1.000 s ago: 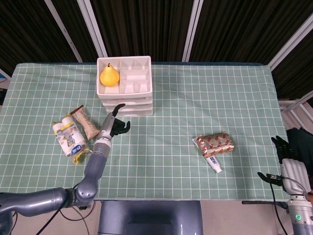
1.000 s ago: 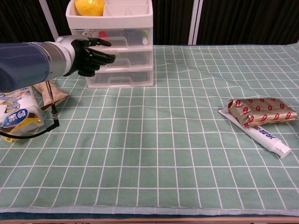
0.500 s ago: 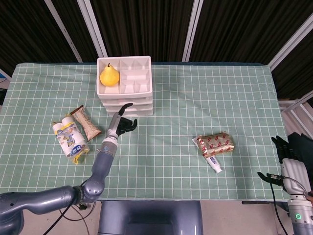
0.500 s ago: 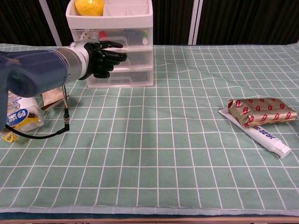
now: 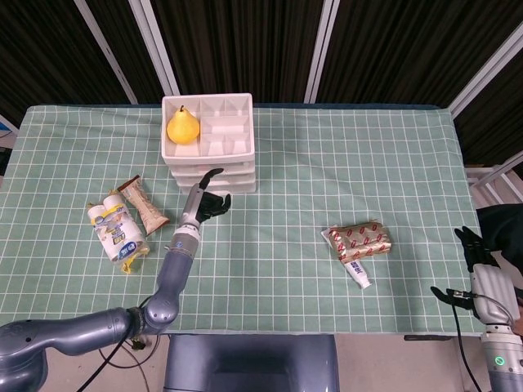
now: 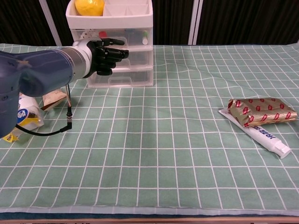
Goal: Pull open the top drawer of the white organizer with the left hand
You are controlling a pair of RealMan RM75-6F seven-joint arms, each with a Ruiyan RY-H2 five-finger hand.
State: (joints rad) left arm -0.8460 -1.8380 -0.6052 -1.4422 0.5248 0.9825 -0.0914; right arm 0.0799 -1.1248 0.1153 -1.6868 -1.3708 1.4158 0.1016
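The white organizer (image 5: 209, 155) stands at the back of the table, with a yellow pear (image 5: 183, 125) in its top tray. In the chest view its three clear drawers are stacked, and the top drawer (image 6: 132, 37) sits flush and closed. My left hand (image 6: 105, 54) hovers just in front of the drawer fronts, fingers curled in and thumb pointing right at the top drawer's lower edge. It holds nothing, and I cannot tell whether it touches the organizer (image 6: 126, 70). The left hand (image 5: 205, 200) is at the organizer's front. My right hand (image 5: 482, 273) hangs off the table's right edge, fingers spread.
Snack packs (image 5: 117, 229) and a brown packet (image 5: 145, 205) lie left of my left arm. A red-and-gold packet (image 6: 261, 111) lies on a toothpaste tube (image 6: 267, 136) at the right. A black cable (image 6: 46, 133) trails from my left forearm onto the green checked cloth (image 6: 154, 154).
My left hand has moved right and closer to the organizer's drawer fronts, rising slightly to the top drawer's level. The drawers stay closed. The right hand has barely moved.
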